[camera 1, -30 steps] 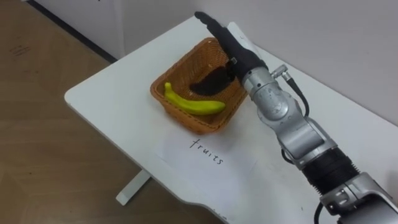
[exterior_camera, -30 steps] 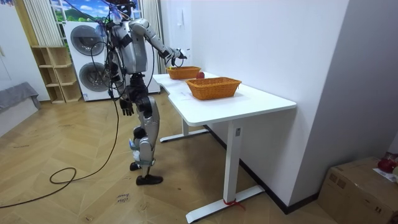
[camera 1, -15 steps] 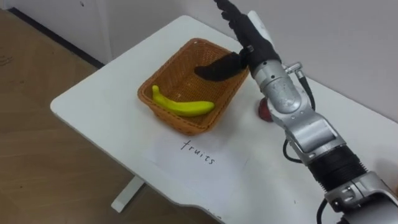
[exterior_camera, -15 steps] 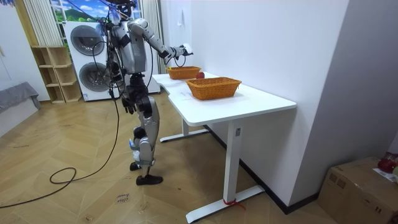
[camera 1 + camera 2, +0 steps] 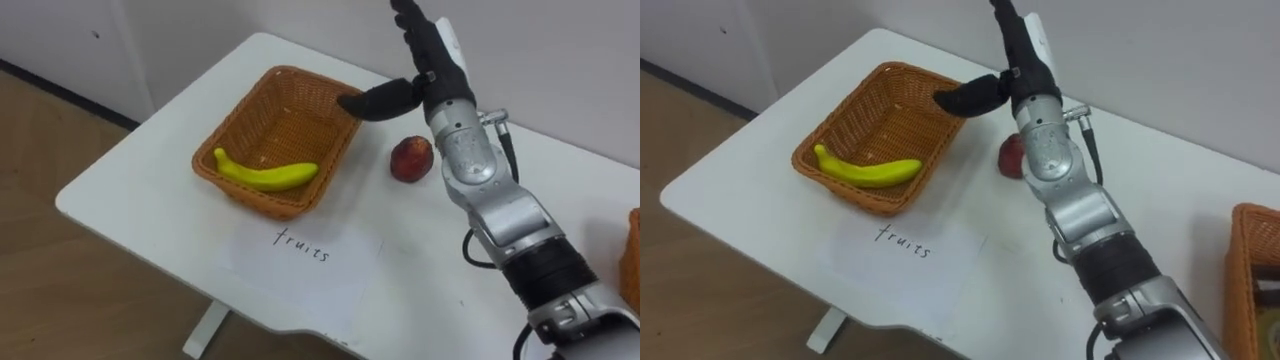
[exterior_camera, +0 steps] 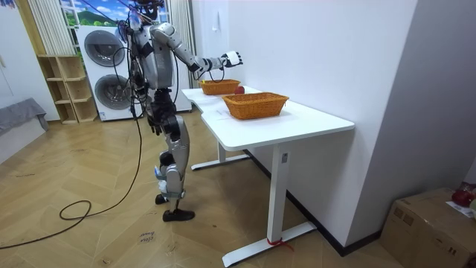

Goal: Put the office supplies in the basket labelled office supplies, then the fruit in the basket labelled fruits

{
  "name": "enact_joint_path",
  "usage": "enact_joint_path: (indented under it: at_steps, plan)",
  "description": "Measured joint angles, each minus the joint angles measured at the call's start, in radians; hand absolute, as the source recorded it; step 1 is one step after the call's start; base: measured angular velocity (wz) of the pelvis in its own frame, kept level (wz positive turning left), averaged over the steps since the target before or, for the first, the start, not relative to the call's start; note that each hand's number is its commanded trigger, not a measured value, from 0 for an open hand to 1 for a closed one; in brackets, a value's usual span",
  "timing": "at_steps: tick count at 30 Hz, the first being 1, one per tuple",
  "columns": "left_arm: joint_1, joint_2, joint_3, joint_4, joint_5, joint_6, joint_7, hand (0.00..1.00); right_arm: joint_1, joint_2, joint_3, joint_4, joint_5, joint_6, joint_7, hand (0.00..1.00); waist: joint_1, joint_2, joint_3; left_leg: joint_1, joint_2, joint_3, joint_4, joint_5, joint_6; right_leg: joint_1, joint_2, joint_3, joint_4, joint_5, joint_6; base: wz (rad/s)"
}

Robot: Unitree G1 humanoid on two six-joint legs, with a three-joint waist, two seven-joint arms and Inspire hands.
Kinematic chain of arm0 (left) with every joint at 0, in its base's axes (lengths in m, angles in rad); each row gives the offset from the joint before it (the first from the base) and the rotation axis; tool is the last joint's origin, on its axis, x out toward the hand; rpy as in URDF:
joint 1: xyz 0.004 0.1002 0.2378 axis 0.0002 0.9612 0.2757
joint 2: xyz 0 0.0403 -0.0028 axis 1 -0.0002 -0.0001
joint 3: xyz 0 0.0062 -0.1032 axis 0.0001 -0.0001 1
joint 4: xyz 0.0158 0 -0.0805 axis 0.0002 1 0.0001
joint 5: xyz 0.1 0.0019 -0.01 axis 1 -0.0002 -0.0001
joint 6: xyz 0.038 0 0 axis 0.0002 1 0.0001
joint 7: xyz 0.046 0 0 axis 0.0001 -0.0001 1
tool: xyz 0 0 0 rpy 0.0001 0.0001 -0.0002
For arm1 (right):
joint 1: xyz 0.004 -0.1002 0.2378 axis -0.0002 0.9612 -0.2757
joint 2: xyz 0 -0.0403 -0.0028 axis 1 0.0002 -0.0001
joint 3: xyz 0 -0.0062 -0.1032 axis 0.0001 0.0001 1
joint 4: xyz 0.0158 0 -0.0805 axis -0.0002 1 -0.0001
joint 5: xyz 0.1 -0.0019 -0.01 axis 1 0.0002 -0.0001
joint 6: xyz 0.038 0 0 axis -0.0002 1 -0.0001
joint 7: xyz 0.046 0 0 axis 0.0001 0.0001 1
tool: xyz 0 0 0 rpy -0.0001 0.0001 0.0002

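Lifted and swung out past the basket [image 5: 290, 110] since a second ago: right hand [image 5: 435, 70], now up beyond the far right corner instead of hovering over it. Partly just the head turning, since everything slid sideways, but clearly higher in the room view too. Uncovers an apple [image 5: 411, 158] that was hidden behind the arm.

Near to far, then. Paper label [image 5: 300, 245] with handwriting, flat on the table [image 5: 130, 180], touching the basket's near wall. Next, banana [image 5: 265, 177] inside the basket, lying along that near wall, long axis roughly left to right, thin left tip curling up and away, curve bowing toward the robot. Can't tell which end is the stem. Then the apple, sitting on the table just beside the basket's right wall, not in it. Above that, the hand: fingers straight, thumb stuck out sideways, holding nothing.

Off to the right, a second basket [image 5: 1252, 260]. Left hand [image 6: 154, 123] down by the hip.

Reads like banana sorted, hand freed up, apple still to go. Probably a short reach down and a grab from above.
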Motion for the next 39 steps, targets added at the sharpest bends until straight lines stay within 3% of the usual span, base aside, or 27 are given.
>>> enact_joint_path:
  at_steps: [3, 7, 12, 22, 27, 35, 39]
  plan:
    - [0.007, -0.003, 0.0, 0.0, 0.0, -0.003, 0.009, 0.0, 0.0, -0.002, -0.008, 0.0, 0.008, -0.004, -0.01, 0.0, -0.011, 0.012, -0.0075, 0.0, 0.0, 0.0, 0.0, 0.0, 0.0, 0.001, 0.0, 0.0, 0.0, 0.0, 0.0, 0.0]
    - [0.009, -0.005, -0.002, 0.007, -0.002, -0.008, 0.017, 0.0, 0.0, -0.001, -0.024, 0.0, 0.03, -0.008, -0.033, 0.0, -0.023, 0.013, -0.0068, 0.005, 0.0, 0.002, 0.0, 0.0, 0.0, 0.004, -0.001, 0.003, 0.0, 0.0, 0.0, -0.02]
    - [0.001, -0.009, -0.022, 0.028, 0.0, -0.008, 0.022, 0.0, 0.0, -0.002, -0.047, 0.0, 0.045, -0.019, -0.042, 0.0, -0.03, 0.022, 0.0005, 0.014, 0.001, 0.017, -0.007, 0.0, 0.001, 0.005, -0.001, 0.016, 0.002, 0.0, 0.0, -0.08]
    - [-0.016, -0.025, -0.042, 0.025, -0.009, -0.007, -0.014, 0.0, 0.0, -0.003, -0.075, 0.018, 0.047, -0.019, -0.001, 0.0, -0.077, 0.035, 0.0002, 0.013, 0.003, 0.037, -0.006, 0.0, 0.001, -0.002, 0.0, 0.026, 0.003, 0.001, -0.001, -0.03]
    - [-0.026, -0.026, -0.049, 0.02, -0.01, -0.008, -0.017, 0.0, 0.0, -0.01, -0.075, 0.029, 0.048, -0.019, 0.005, 0.0, -0.082, 0.034, -0.001, 0.015, 0.003, 0.05, -0.004, 0.0, 0.001, -0.005, -0.001, 0.03, 0.003, 0.001, -0.001, -0.04]
    - [-0.028, -0.023, -0.047, 0.022, -0.011, -0.009, -0.034, 0.0, 0.0, -0.015, -0.117, 0.036, 0.05, -0.019, -0.015, 0.0, -0.104, 0.018, -0.0108, 0.017, 0.003, 0.051, -0.002, 0.001, 0.002, 0.0, -0.003, 0.027, 0.003, 0.001, -0.001, 0.02]
    - [-0.026, -0.021, -0.047, 0.031, -0.012, -0.009, -0.034, 0.0, 0.002, -0.02, -0.118, 0.038, 0.049, -0.019, -0.033, 0.0, -0.106, 0.015, -0.0078, 0.038, 0.004, 0.054, -0.003, 0.001, 0.002, 0.018, -0.002, 0.029, 0.003, 0.001, -0.001, 0.0]
